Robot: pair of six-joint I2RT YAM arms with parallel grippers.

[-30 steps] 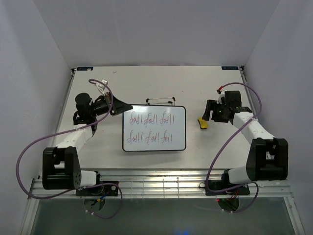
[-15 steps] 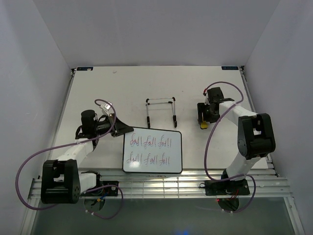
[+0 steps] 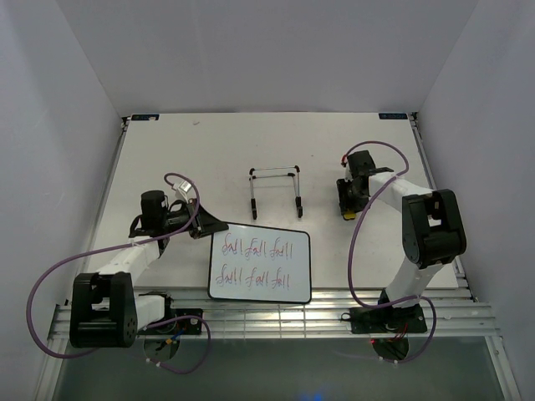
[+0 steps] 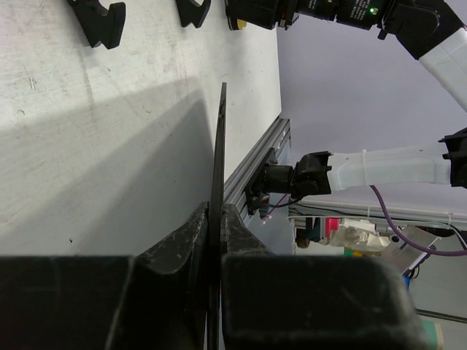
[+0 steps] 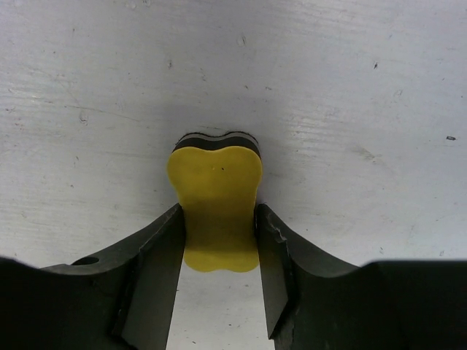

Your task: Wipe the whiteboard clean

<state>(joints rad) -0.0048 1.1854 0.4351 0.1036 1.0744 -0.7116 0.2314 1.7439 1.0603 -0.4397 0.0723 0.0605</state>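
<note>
Now left fingers [image 4: 186, 244] pinch the scribbled black-framed rectangular whiteboard [image 3: 259, 265] at its 10 o'clock corner; right fingers [image 5: 162, 251] pinch a small yellow eraser block [image 5: 217, 189].

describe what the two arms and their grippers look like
The left arm and the right arm both have white link shells, chunky black joint housings and black bases. A loose purple cable runs along each. The left gripper and the right gripper have matte black, wedge-shaped fingers.
</note>
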